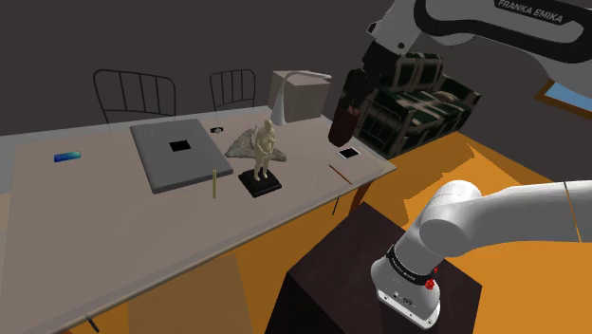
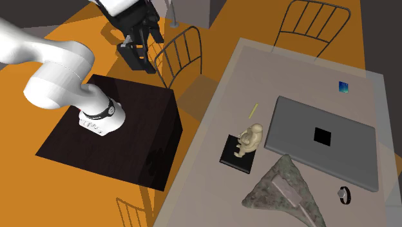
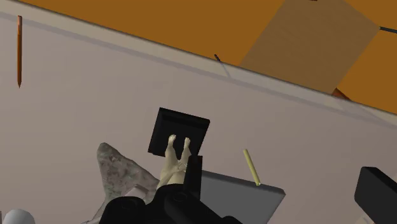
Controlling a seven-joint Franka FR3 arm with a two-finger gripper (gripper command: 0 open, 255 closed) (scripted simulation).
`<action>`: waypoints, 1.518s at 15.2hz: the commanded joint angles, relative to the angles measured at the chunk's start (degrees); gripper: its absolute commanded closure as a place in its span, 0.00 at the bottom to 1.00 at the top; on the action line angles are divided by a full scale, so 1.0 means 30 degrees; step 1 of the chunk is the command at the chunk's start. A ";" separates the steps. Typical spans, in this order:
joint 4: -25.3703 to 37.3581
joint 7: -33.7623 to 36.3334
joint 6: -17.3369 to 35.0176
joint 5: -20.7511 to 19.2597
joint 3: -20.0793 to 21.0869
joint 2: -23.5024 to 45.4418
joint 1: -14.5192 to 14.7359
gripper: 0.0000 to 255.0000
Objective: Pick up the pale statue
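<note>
The pale statue point(image 1: 266, 150) stands upright on a flat black base point(image 1: 261, 184), roughly in the middle of the long grey worktop point(image 1: 76, 218). It is a small cream figure, and from the hand's own camera its feet show planted on the base's dark square. Just beside it, on the shoulder view's left, lies a closed grey laptop point(image 1: 178, 154). Between the two lies a thin yellowish stick point(image 1: 215, 184). Right behind the statue sits a mottled grey-green lump point(image 1: 245, 142), close to the base, though I cannot tell whether they touch. A little blue card point(image 1: 66, 157) lies well apart, toward the worktop's far left end in the shoulder view. A small dark ring point(image 2: 346, 195) rests past the lump in the second exterior view.

The black claw point(image 1: 344, 112) hangs in the air well apart from the statue, pointing downward off the worktop's side. In the second exterior view it hovers over the orange floor point(image 2: 51, 90) next to a wire-backed chair point(image 2: 180, 55), between the dark stand point(image 2: 129, 138) and the worktop. Its fingers point(image 3: 378, 191) are spread, with nothing between them. The statue stands free, with nothing touching it but its base.
</note>
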 commanded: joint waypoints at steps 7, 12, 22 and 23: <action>0.1258 -0.0119 0.2476 -0.0297 0.0199 0.4312 0.0007 0.00; 0.2967 -0.0112 0.4032 -0.0605 0.0329 0.8053 -0.0026 0.00; 0.8168 0.0155 0.5540 -0.1418 0.0434 1.5713 -0.0093 0.00; 0.8829 0.0191 0.5566 -0.1507 0.0432 1.6494 -0.0097 0.00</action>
